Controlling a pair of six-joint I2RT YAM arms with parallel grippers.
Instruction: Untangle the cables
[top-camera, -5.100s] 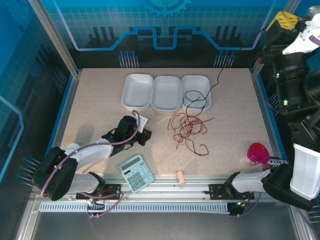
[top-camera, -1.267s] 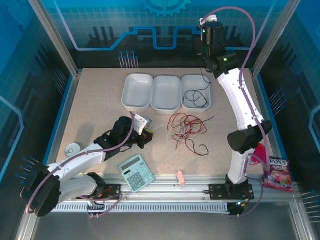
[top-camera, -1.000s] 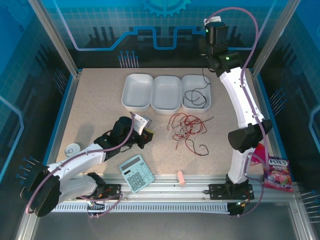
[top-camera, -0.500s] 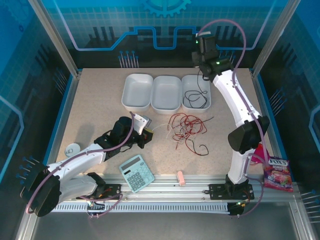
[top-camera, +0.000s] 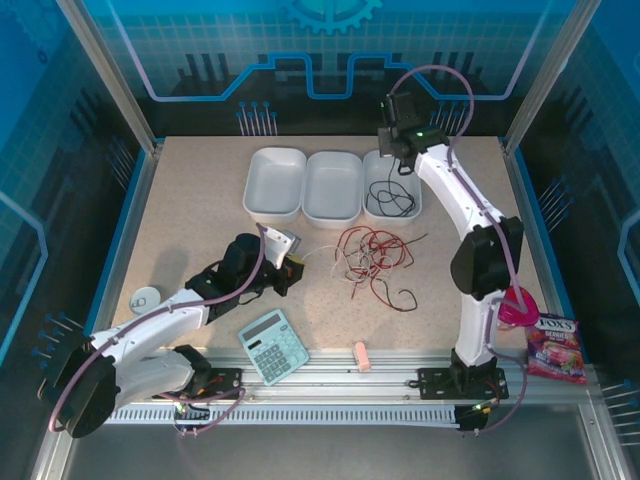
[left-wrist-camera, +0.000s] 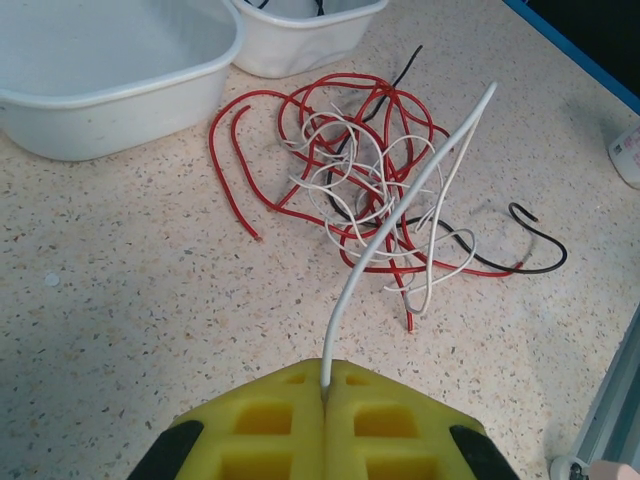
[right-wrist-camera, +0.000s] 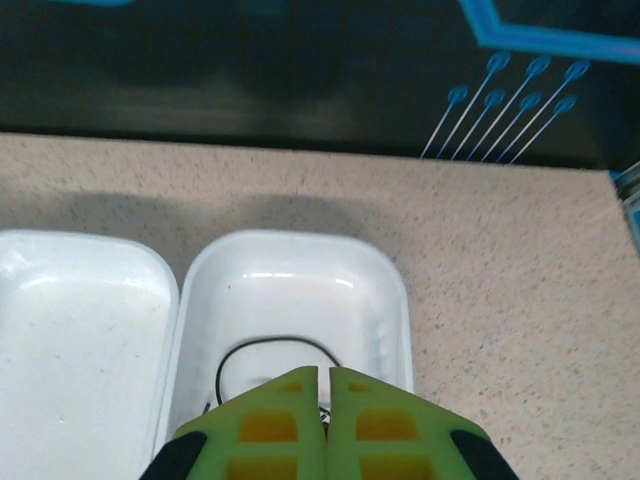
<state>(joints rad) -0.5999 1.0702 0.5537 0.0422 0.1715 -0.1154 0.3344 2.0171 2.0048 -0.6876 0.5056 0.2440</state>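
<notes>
Left gripper (left-wrist-camera: 325, 376), at the bottom centre of the left wrist view, is pinching one end of a white cable (left-wrist-camera: 420, 175) between closed jaws. The strand is arching up to the right over the tangle of cables (left-wrist-camera: 365, 195), which is lying on the table (top-camera: 200, 200) mid-frame in the top view, just below the trays.

Right gripper (right-wrist-camera: 325, 385), jaws together, is hovering over the right tray (right-wrist-camera: 300, 240). A black cable (right-wrist-camera: 270, 345) is coiling inside and appears to be running up into the jaws.

Risk: the white strand is threading through red loops, so a fast pull is likely to drag the whole knot or tighten it. A thin wire may also slip from the pads.

Open room is lying lower left of the tangle. The tray walls are crowding the top, and the calculator (top-camera: 273, 345) is sitting near the bottom edge.
</notes>
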